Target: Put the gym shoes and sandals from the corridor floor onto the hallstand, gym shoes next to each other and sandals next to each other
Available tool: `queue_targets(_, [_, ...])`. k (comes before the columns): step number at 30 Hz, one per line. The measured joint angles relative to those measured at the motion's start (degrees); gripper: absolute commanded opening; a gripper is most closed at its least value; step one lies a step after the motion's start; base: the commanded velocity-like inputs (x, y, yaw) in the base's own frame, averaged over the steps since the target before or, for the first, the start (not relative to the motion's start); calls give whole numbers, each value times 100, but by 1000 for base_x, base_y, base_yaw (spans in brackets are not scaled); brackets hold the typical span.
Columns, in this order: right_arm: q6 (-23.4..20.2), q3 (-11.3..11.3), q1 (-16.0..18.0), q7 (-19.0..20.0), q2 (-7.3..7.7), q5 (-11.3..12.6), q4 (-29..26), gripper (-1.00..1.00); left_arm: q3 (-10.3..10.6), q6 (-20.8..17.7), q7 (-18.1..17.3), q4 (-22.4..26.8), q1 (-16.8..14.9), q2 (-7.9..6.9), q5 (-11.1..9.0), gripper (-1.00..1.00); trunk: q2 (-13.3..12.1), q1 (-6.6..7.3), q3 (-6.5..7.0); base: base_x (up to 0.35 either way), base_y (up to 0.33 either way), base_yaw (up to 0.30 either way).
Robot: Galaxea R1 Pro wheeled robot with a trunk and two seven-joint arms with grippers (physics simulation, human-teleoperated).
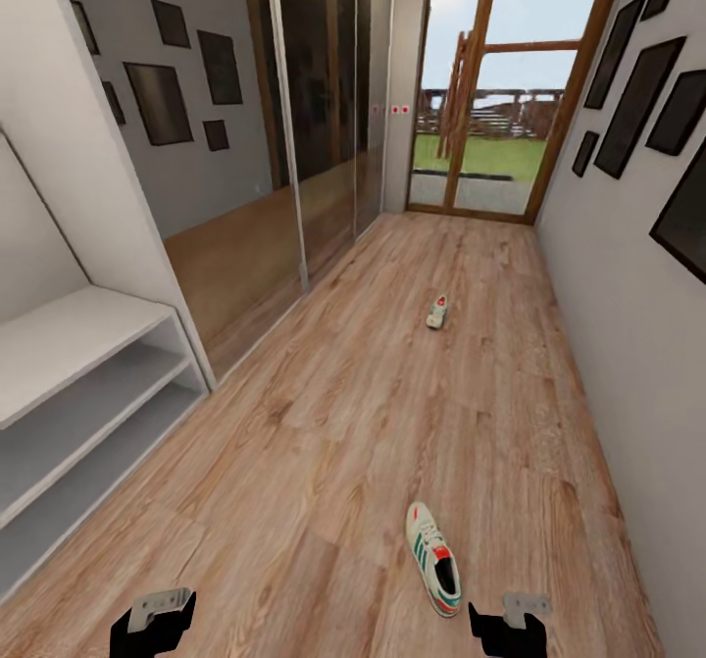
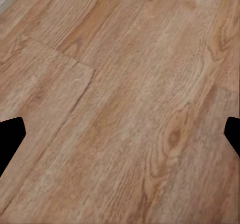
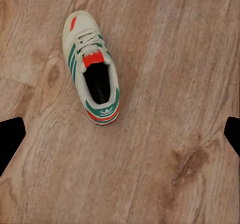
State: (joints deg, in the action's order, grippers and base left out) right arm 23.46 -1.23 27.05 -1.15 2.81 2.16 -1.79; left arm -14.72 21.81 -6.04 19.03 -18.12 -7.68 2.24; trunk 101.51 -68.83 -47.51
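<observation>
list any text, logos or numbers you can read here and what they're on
No readable words or numbers.
Heel patch of the near gym shoe: a small white leaf-like logo, no letters legible.
Far gym shoe: too small to read.
Dark wall frames: blank.
Small red-and-white signs by the glass door: blurred, unreadable.

One gym shoe lies on the corridor floor near the right gripper. The second gym shoe lies well beyond it. The hallstand stands at the left.

2 gym shoes, 1 hallstand
</observation>
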Motion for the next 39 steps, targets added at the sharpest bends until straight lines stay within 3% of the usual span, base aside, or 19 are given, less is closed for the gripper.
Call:
queue_targets(15, [0,-1,-1,-13,9,8,-9,100,-5,0,0,-1,-2,0,0,100,0,-1,0,20,-262,32])
queue_targets(24, [-7,-2,-1,-20,-4,11,-23,100,0,0,1,13,-1,11,5,100,0,-1,0,1,-84,1])
queue_targets(28, [-11,-12,-1,-23,-23,15,-47,100,59,-42,-25,74,-63,125,13,100,0,-1,0,0,-6,0])
queue_targets(33, [-17,-6,-1,-10,-32,7,-385,100,137,-270,-53,224,-547,266,26,100,0,-1,0,0,-1,0])
queue_targets(39, [-93,6,2,9,-51,-5,-975,100,431,-1314,-70,324,-1466,414,141,100,0,-1,1,0,0,0])
